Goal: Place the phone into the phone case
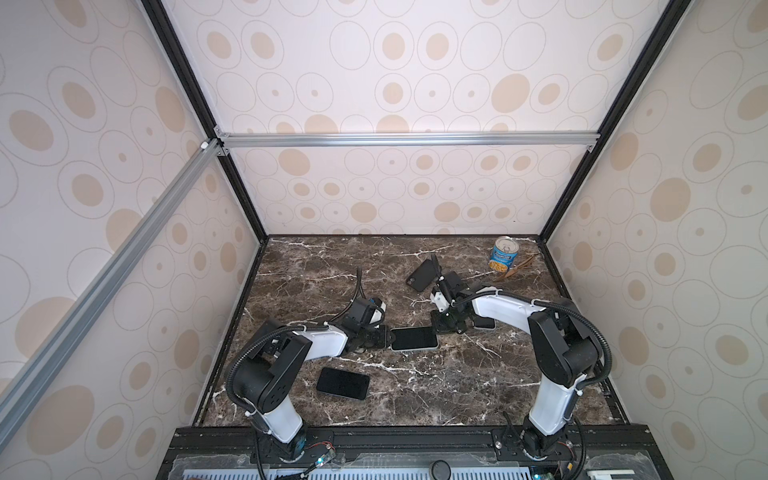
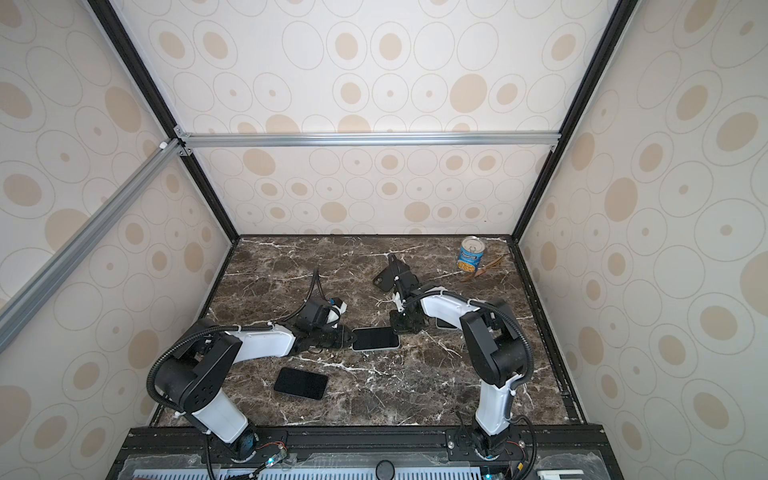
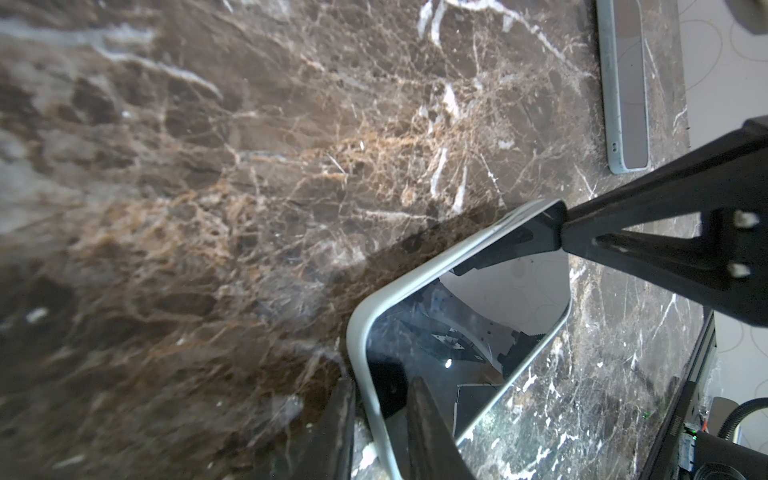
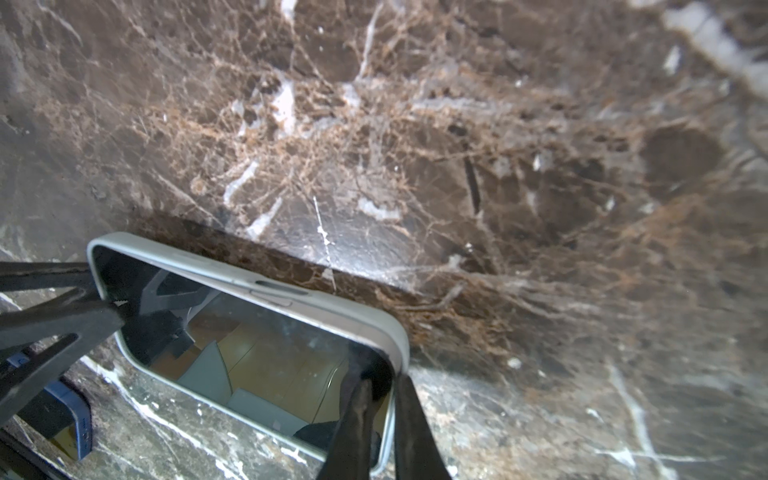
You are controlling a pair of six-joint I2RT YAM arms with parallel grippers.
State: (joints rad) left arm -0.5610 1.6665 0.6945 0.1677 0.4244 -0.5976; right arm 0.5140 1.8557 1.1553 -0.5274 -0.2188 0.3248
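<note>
A phone with a dark glass screen lies flat mid-table inside a pale grey-green phone case. My left gripper is at its left end. One finger stands outside the case rim and the other lies on the screen, the gripper part open astride that edge. My right gripper is at the far right corner. Its fingers are pinched together astride the rim.
A black phone lies front left. A black case sits behind the right gripper, and another pale device lies partly under the right arm. A can and a wooden piece stand at the back right corner.
</note>
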